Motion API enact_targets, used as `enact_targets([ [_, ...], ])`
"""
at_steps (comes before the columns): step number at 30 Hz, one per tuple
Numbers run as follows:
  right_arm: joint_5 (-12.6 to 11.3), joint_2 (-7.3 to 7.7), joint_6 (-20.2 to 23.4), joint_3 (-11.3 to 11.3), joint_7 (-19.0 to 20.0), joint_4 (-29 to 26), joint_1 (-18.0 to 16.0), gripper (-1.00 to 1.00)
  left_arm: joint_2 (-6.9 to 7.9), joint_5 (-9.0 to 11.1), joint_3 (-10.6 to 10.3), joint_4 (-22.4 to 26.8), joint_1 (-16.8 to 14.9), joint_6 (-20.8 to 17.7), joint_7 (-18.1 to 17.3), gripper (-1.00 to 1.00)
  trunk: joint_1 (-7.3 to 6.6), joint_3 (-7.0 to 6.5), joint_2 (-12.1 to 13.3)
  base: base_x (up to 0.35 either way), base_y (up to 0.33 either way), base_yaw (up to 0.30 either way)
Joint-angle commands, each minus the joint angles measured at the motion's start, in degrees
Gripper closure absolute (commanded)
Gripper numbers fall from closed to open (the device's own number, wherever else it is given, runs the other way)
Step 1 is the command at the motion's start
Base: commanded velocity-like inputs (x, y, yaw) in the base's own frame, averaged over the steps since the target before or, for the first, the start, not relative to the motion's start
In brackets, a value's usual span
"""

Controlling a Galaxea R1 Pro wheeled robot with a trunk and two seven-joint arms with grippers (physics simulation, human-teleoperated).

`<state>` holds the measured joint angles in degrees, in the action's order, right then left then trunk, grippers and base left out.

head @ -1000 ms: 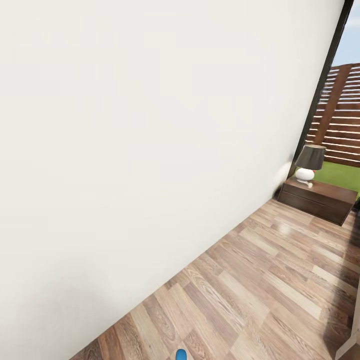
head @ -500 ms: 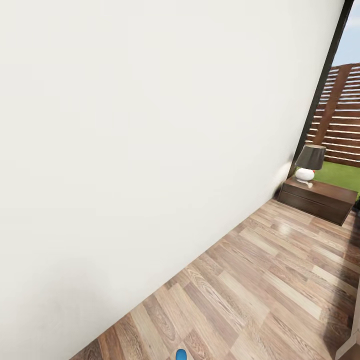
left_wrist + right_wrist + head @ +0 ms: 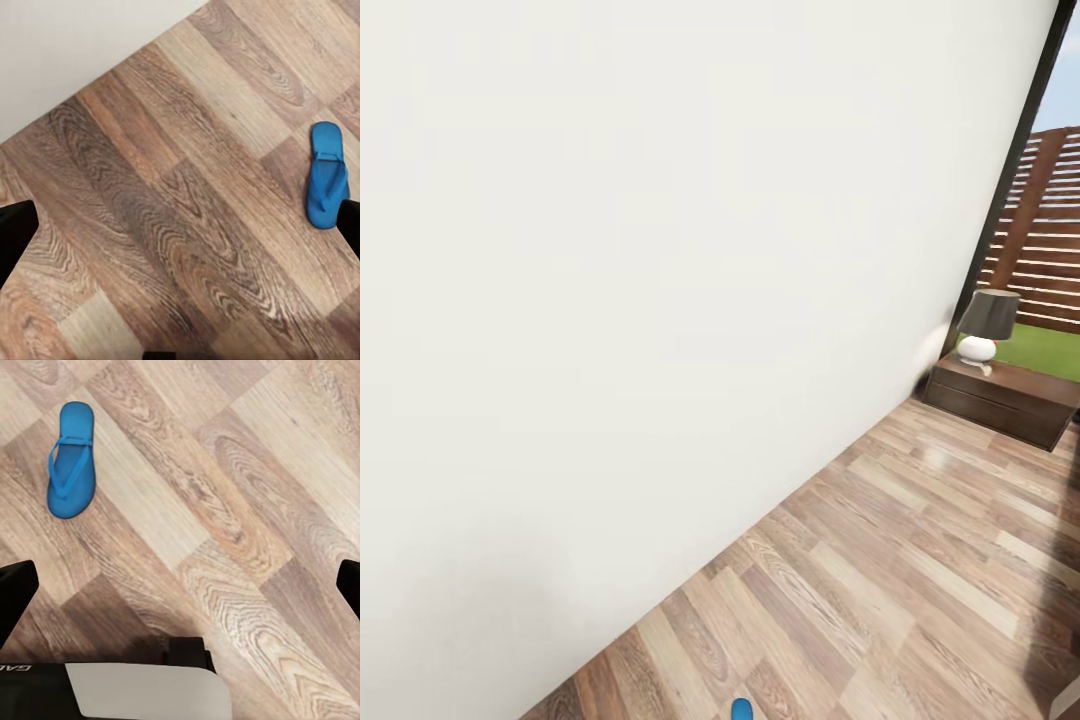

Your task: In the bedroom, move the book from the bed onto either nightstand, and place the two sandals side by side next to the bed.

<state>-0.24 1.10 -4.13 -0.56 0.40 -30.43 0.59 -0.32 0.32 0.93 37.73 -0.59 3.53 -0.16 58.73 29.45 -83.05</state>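
The head view has been shifted slightly: the nightstand sits lower right, a sandal at bottom centre. Both grippers are seen spread open, empty; approach is judged underway.

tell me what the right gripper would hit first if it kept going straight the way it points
Most likely the bare wood-plank floor: the right gripper points down at it with its fingers spread wide and nothing between them. The blue sandal lies flat, well off to one side of that line, so it would probably be missed.
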Motion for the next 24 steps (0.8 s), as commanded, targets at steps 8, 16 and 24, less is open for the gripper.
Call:
enact_targets([
  [8, 0.0, -0.04, -0.1, -0.1, 0.0, -0.1, 0.0, -1.0, -0.03, 0.0, 0.1, 0.0, 0.0, 0.2, 0.0, -1.0, 0.0, 0.04, 0.0, 0.0, 0.026, 0.0],
  [16, 0.0, -0.01, -0.1, -0.1, 0.0, -0.1, 0.0, -1.0, -0.03, 0.0, 0.1, 0.0, 0.0, 0.2, 0.0, -1.0, 0.0, 0.04, 0.0, 0.0, 0.164, 0.0],
  [24, 0.0, 0.02, -0.1, -0.1, 0.1, -0.1, 0.0, -1.0, -0.03, 0.0, 0.1, 0.0, 0.0, 0.2, 0.0, -1.0, 0.0, 0.04, 0.0, 0.0, 0.04, 0.0],
])
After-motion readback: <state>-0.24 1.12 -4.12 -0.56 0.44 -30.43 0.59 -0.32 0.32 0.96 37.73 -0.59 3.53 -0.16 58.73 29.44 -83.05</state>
